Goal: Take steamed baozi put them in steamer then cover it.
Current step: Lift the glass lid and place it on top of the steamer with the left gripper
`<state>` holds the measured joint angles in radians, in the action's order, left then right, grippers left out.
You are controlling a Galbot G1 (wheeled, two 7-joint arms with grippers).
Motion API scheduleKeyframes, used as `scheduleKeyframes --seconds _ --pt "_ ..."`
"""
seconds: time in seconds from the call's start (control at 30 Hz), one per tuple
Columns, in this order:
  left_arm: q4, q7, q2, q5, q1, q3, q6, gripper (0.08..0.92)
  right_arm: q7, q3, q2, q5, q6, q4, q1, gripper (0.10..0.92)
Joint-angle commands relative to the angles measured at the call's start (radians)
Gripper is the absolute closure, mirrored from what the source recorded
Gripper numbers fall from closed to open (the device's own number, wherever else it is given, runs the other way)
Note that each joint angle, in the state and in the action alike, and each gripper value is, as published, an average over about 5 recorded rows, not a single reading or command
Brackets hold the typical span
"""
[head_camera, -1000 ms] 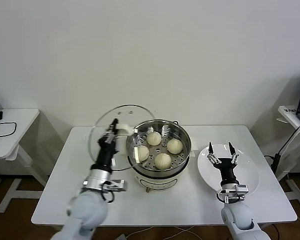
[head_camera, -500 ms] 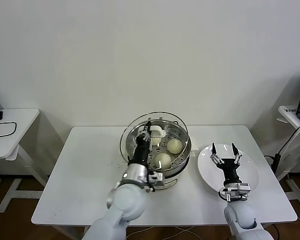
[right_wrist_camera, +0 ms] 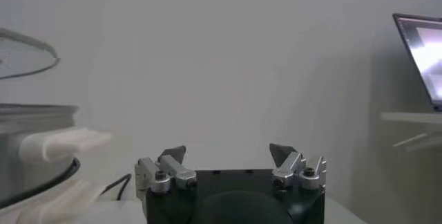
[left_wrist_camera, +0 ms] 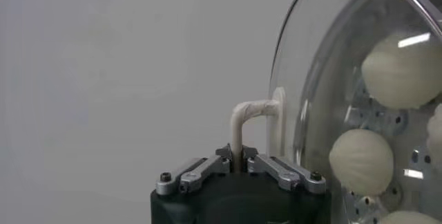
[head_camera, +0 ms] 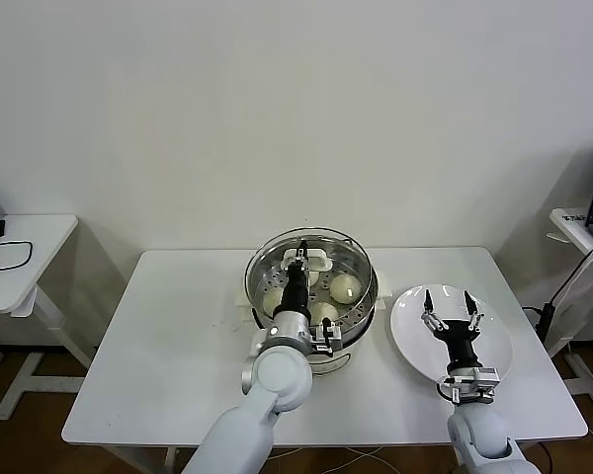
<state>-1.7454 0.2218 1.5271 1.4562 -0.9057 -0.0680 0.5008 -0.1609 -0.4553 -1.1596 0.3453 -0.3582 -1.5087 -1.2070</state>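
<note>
Covering step: the glass lid [head_camera: 309, 259] is held by its handle [left_wrist_camera: 243, 118] in the clenched left end effector [head_camera: 300, 257] above the steamer [head_camera: 361, 296] mid-counter; lowering squarely is needed. The right end effector [head_camera: 449, 300] hangs released.

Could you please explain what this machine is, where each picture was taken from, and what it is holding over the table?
This is a robot with two arms, each ending in a claw. The wide picture comes from a camera on its head, looking down at a white table. The other two come from cameras on its wrists.

The left claw is shut on the white handle of a round glass lid, holding it above the steamer, a shiny metal basket. Through the glass you see the steamed baozi, cream-white buns lying in the basket.

The right claw is open and holds nothing. It hovers over a white plate at the right of the table.
</note>
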Motion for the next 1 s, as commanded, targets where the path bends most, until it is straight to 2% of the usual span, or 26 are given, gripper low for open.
scheduleKeyframes --seconds 0.03,1.0 --pt "0.058 0.029 0.04 0.103 0.015 -0.001 0.007 0.81 0.001 -0.007 0.0 -0.002 0.001 0.005 -0.004 0.203" --pt "0.093 0.024 0.059 0.151 0.0 -0.01 -0.019 0.81 0.006 -0.011 -0.005 -0.007 -0.009 0.028 -0.006 0.203"
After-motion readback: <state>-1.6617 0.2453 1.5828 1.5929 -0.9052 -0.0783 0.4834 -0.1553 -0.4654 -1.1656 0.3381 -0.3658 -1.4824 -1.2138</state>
